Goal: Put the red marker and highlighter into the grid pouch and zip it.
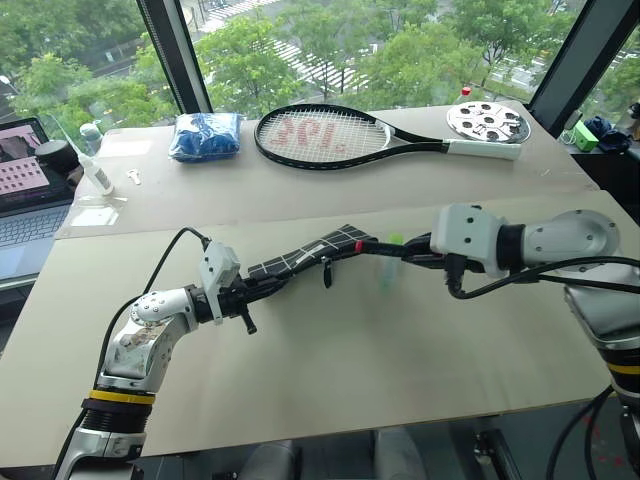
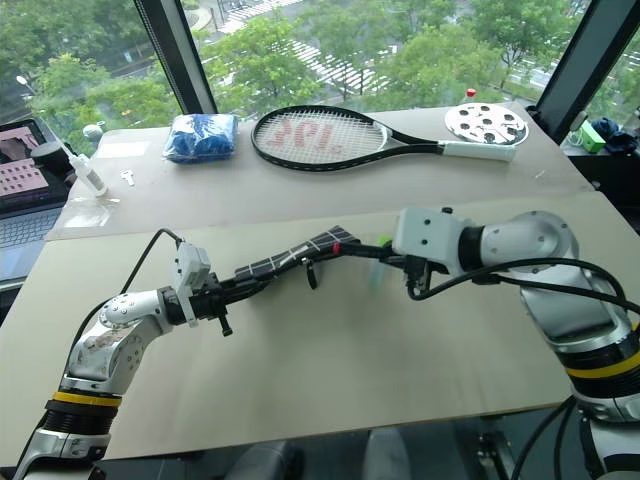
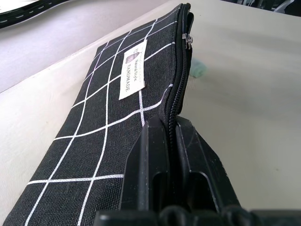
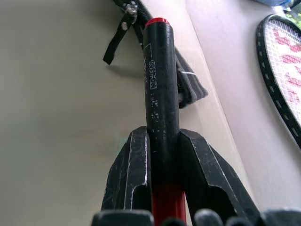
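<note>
Fabric of the grid pouch point(image 1: 305, 253), mid-frame, sags from your left gripper point(image 3: 171, 141), pinched at the zipper edge; your right gripper point(image 4: 162, 155) clamps the rigid, slick red marker point(image 4: 161, 84) mid-barrel.

a pale beige table point(image 1: 330, 370) carries everything, with a second beige surface point(image 1: 330, 190) butted against its far edge. on the near one the highlighter point(image 1: 390, 270) lies just past centre, toward 1 o'clock. at 12 o'clock on the far surface lies a black tennis racket point(image 1: 330, 135), a perforated metal disc point(image 1: 488, 122) at 2 o'clock, a blue packet point(image 1: 206, 136) at 11. at 10 o'clock sit a white tube point(image 1: 97, 172), a small white piece point(image 1: 135, 178), possibly a clip, and a laptop point(image 1: 25, 200).
</note>
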